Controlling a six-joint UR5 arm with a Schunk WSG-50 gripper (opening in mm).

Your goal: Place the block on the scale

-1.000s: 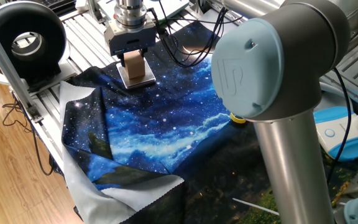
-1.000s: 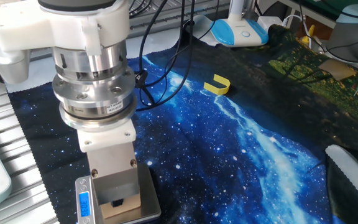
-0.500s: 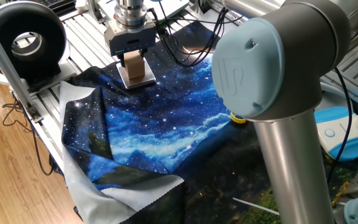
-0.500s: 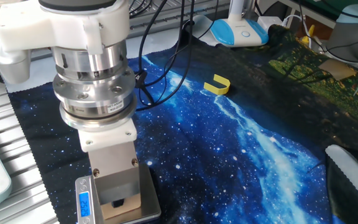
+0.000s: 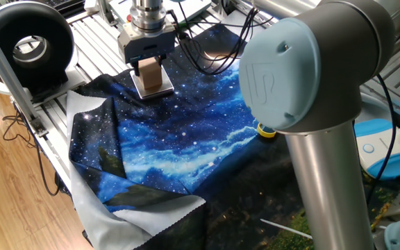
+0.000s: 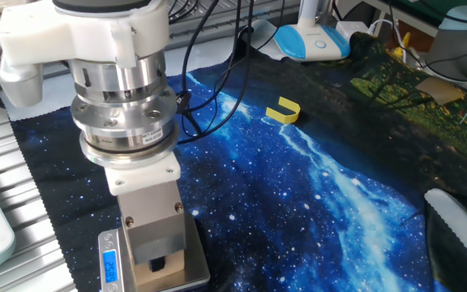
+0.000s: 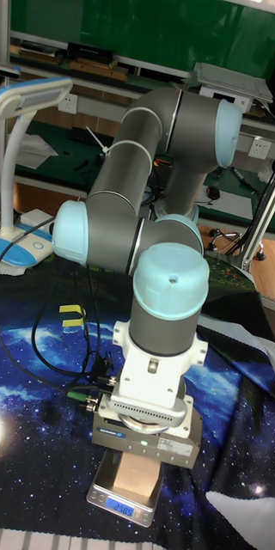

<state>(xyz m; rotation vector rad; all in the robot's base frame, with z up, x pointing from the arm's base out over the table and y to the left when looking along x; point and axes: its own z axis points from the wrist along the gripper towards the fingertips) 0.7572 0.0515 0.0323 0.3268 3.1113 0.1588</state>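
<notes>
The block (image 5: 149,75) is a tan wooden cube standing upright on, or just above, the silvery platform of the scale (image 5: 160,90) at the far corner of the starry blue cloth. My gripper (image 5: 148,64) comes straight down over the cube, its fingers closed against the cube's sides. In the other fixed view the gripper (image 6: 154,264) body hides most of the cube, and the scale (image 6: 110,264) shows its lit blue strip. In the tall fixed view the block (image 7: 140,478) sits centred on the scale (image 7: 120,507), right under the gripper (image 7: 143,462).
A yellow curved clip (image 6: 283,110) lies on the cloth away from the scale. A white-and-blue rounded device (image 6: 306,42) stands beyond the cloth's edge. A black round fan-like unit (image 5: 30,45) sits on the slatted frame beside the scale. Cables (image 6: 209,89) trail behind the wrist.
The gripper has shifted very slightly sideways over the scale with the block still between its fingers. Nothing else has moved.
</notes>
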